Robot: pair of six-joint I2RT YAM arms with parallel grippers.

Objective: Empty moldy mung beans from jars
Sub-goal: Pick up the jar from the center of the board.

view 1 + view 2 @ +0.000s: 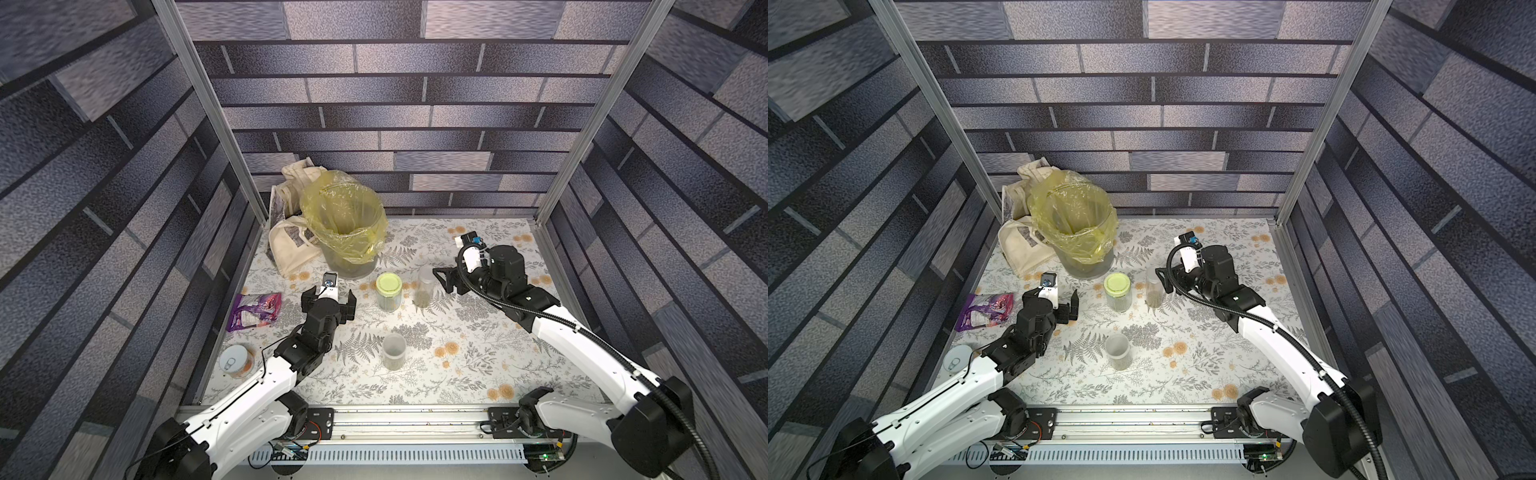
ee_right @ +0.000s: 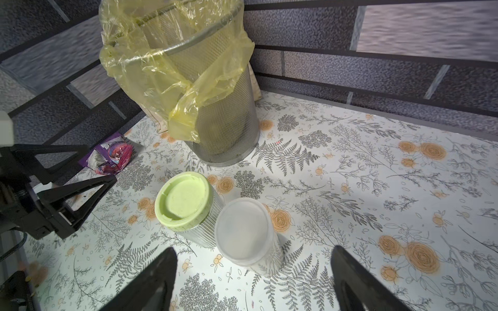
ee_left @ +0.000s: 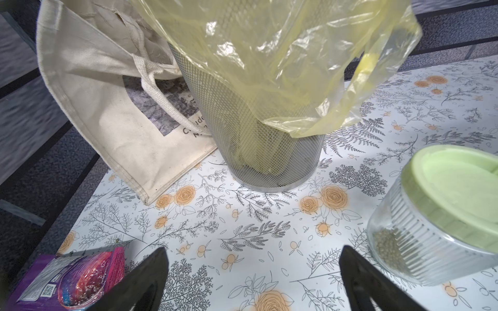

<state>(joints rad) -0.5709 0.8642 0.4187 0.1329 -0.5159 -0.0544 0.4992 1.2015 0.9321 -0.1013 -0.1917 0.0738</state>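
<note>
Closest to the lens in both top views ran the metal rail [image 1: 407, 419] carrying the two arms. Above it, on the flowered tablecloth [image 1: 457, 353], the short jar [image 1: 394, 351] stood lower centre. The lime-lidded jar [image 1: 388, 291] and the tall slim jar [image 1: 424, 286] stood side by side mid-frame, and each jar had mung beans [image 1: 423, 297] in its bottom. The left gripper [image 1: 329, 292] hung left of the lidded jar with its jaws wide apart and holding nothing. The right gripper [image 1: 439, 279], jaws also parted, pointed at the tall jar from just beside it on the right. Upper left rose the mesh bin [image 1: 353, 266] lined with a yellow bag [image 1: 340, 216], with a cloth tote [image 1: 286, 249] against it. A purple packet [image 1: 254, 311] and a tin can [image 1: 236, 360] lay at the left edge. From the left wrist, the spread fingers [image 3: 151, 280] framed the tablecloth, with the bin mid-frame. The lidded jar [image 3: 431, 234] at the right edge showed beans [image 3: 388, 242] through ribbed glass. From the right wrist, the tall jar [image 2: 242, 231] sat low centre, just beyond the spread fingers [image 2: 161, 274] and apart from both. The lidded jar [image 2: 183, 204] stood close at its left.
</note>
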